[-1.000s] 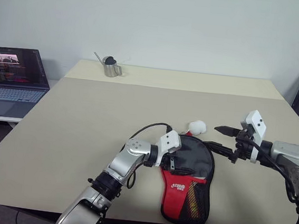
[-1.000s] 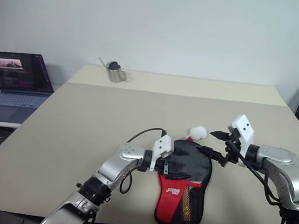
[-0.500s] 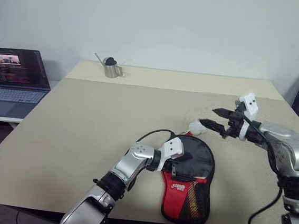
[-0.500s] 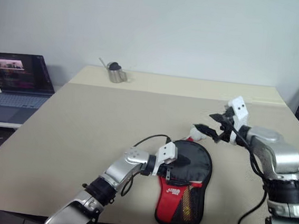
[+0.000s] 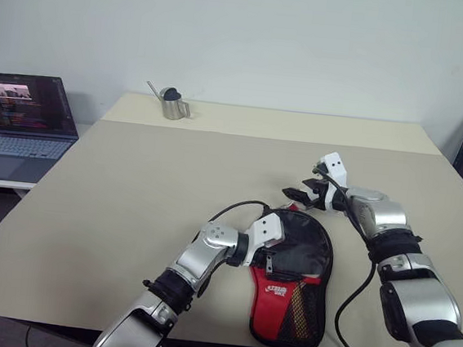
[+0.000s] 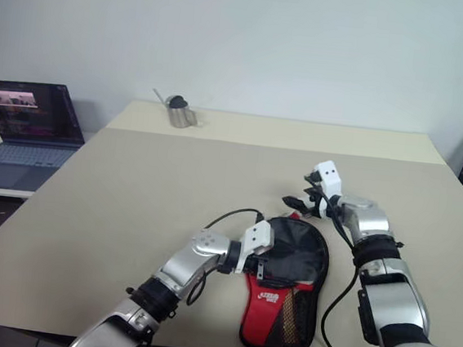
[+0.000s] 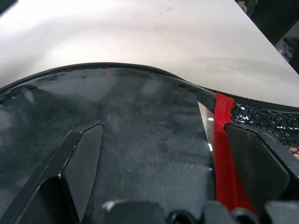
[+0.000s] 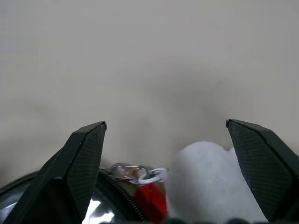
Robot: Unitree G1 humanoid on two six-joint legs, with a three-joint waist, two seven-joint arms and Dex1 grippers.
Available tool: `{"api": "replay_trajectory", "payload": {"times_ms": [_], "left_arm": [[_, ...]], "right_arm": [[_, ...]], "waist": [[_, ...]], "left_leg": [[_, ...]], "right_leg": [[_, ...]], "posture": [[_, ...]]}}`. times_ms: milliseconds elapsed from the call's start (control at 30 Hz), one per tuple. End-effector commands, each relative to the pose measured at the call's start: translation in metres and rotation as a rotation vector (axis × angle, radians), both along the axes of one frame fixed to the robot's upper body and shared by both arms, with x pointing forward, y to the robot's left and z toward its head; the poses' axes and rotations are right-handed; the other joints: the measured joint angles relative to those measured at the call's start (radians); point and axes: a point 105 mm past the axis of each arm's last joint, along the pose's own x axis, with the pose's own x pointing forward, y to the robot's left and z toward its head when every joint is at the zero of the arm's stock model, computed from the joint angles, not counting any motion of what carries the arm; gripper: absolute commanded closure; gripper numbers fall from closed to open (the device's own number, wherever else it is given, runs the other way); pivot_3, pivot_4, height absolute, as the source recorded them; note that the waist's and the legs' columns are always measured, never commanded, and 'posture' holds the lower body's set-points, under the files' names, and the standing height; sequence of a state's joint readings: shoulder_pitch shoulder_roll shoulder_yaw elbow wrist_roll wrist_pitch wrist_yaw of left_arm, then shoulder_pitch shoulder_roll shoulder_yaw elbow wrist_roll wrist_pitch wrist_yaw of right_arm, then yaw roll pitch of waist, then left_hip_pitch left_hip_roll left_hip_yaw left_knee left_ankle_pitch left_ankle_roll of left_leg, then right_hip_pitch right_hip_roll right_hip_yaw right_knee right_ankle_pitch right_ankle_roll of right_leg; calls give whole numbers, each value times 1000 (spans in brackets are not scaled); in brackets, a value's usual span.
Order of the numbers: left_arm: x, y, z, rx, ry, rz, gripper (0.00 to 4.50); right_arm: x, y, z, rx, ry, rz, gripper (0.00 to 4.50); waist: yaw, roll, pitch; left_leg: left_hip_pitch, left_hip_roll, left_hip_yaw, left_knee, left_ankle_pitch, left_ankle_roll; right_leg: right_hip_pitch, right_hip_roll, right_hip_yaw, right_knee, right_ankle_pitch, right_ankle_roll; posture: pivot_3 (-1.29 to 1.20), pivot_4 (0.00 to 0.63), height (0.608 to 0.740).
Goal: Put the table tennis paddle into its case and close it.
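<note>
While the paddle (image 7: 140,144) lies in the case (image 5: 289,298), I hold both claws open; zipping remains, right claw (image 8: 166,154) at the charm (image 8: 210,182).

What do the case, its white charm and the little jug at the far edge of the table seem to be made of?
Case: soft fabric, going by its black mesh pocket and zip edge; the round part looks glossy.
Charm: white fluffy fibre, probably plush, hung on small metal links.
Jug: shiny grey, likely steel.
</note>
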State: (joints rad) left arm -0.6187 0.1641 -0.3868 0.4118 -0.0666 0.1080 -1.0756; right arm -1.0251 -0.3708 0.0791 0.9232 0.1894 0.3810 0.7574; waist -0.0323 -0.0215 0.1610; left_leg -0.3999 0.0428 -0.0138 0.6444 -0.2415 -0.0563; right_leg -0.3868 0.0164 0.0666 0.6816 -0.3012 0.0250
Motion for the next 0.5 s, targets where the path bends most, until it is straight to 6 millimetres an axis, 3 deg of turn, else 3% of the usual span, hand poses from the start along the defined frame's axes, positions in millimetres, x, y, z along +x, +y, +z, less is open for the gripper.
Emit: {"api": "replay_trajectory", "payload": {"times_ms": [33,300,467,500], "left_arm": [[-2,5,-12,39,27,14,15],[-4,3,-12,39,29,9,15],[-4,2,-13,41,32,7,15],[-4,2,-14,43,34,8,4]], "right_arm": [[10,-3,12,-32,-76,-30,0],[17,-23,-1,-97,-78,-143,0],[17,-24,-8,-104,-58,-156,0],[17,-24,-8,-105,-54,-160,185]], "waist": [[-1,0,0],[-1,0,0],[-1,1,0],[-1,1,0]], "left_leg": [[0,0,0,0,0,0],[0,0,0,0,0,0],[0,0,0,0,0,0],[0,0,0,0,0,0]], "right_leg": [[0,0,0,0,0,0],[0,0,3,0,0,0],[0,0,3,0,0,0],[0,0,3,0,0,0]], "posture": [[0,150,740],[0,150,740],[0,150,740],[0,150,740]]}}
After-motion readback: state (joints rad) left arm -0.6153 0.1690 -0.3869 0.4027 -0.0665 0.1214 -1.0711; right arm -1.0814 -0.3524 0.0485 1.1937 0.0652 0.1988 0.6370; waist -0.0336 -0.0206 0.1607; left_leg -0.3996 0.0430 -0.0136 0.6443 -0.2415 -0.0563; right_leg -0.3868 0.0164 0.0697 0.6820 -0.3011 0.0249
